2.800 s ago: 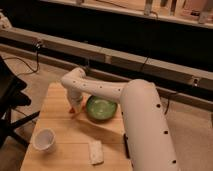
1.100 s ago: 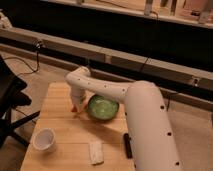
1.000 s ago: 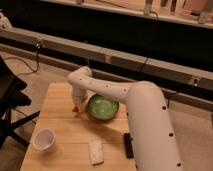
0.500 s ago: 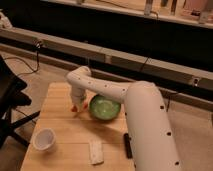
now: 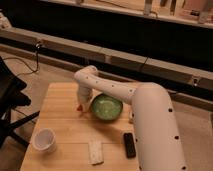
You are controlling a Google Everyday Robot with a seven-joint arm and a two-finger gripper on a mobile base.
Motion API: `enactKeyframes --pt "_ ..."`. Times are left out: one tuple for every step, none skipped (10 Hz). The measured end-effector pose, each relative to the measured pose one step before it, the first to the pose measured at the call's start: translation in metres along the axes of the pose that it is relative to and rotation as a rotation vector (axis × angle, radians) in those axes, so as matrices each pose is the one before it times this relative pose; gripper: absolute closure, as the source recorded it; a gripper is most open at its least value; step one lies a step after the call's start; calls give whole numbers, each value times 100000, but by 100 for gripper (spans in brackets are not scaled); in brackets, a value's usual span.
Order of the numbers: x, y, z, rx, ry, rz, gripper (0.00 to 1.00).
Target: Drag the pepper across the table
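The pepper (image 5: 79,107) is a tiny orange-red object on the pale wood table (image 5: 57,120), just left of the green bowl (image 5: 106,107). My gripper (image 5: 82,103) reaches down from the white arm onto the pepper at the bowl's left rim. The pepper shows only as a small red spot under the gripper tip.
A white cup (image 5: 45,140) stands at the table's front left. A white flat packet (image 5: 95,151) and a black rectangular object (image 5: 129,145) lie near the front edge. My bulky white arm (image 5: 150,125) covers the table's right side. A dark chair (image 5: 10,100) is to the left.
The gripper and the pepper have shifted slightly right and forward along the bowl's left side. The bowl has slid slightly right.
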Motion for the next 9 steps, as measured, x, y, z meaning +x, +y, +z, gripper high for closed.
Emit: enactKeyframes --pt "-779 -571 165 0 -296 510 100" --pt "-57 82 -24 -140 -27 581 100" --pt "373 350 -238 74 -87 619 100" --pt "953 756 -363 31 -188 618 100" --pt "868 635 -237 63 -232 109 100" --pt "758 471 -246 15 -291 784 100" --pt "-16 -54 45 -119 -376 355 100" --pt "-557 -316 88 -43 -236 759 100" --pt "-798 -271 160 -246 -188 35 100"
